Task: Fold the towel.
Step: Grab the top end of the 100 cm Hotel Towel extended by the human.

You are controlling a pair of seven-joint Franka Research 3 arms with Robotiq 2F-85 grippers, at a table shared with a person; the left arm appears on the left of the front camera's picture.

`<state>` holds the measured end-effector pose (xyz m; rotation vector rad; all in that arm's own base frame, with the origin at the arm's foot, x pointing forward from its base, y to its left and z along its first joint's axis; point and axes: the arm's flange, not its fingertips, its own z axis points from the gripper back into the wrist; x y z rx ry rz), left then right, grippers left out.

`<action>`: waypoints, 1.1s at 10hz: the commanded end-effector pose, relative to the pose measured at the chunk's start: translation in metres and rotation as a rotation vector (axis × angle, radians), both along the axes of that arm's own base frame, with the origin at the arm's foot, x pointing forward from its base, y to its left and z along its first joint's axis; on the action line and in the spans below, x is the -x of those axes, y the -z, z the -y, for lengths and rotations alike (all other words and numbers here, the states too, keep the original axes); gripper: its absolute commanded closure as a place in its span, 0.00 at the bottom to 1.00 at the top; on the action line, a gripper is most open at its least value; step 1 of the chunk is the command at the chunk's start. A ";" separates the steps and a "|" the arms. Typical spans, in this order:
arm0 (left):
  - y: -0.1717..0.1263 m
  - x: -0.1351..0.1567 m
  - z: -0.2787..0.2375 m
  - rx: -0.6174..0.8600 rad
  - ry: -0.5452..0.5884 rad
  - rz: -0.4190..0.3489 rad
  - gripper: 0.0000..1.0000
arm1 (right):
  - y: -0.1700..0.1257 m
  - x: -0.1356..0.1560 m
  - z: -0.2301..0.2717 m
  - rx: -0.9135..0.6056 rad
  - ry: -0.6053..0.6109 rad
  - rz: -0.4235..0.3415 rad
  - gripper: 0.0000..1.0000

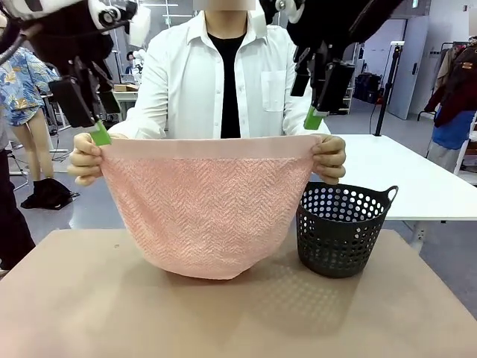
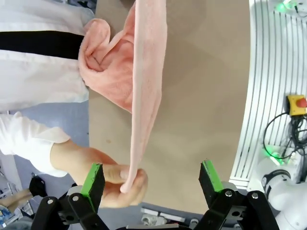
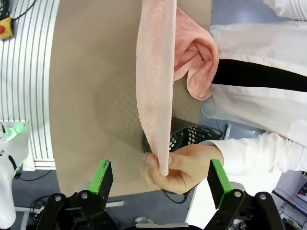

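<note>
Currently the left claw [image 2: 151,173] and right claw [image 3: 159,171] gape apart at the corners of the towel [image 1: 209,209]. Closing carelessly may pinch the person's fingers [image 2: 135,181].

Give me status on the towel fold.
Done: nothing yet, no fold visible. The towel hangs spread out, its bottom sagging onto the table. In hand: the person's hands pinch its top corners, and the left gripper and right gripper hang open, one at each corner. Left: grip the corners, then probably the whole fold.
</note>
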<state>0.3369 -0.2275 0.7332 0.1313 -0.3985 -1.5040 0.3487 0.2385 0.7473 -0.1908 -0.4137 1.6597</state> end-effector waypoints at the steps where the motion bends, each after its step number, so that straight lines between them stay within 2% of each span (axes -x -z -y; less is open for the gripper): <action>1: 0.001 -0.011 0.013 -0.015 -0.014 0.003 0.00 | 0.001 -0.011 -0.013 0.017 0.037 0.011 0.00; 3: 0.010 -0.020 0.018 -0.036 -0.012 0.003 0.00 | 0.012 -0.024 -0.021 0.025 0.057 0.001 0.00; 10: 0.035 -0.059 0.010 -0.035 -0.001 -0.067 0.00 | 0.076 -0.050 -0.050 0.050 0.039 -0.148 0.00; 11: 0.036 -0.061 0.010 -0.037 -0.004 -0.071 0.32 | 0.083 -0.050 -0.052 0.064 0.046 -0.157 0.00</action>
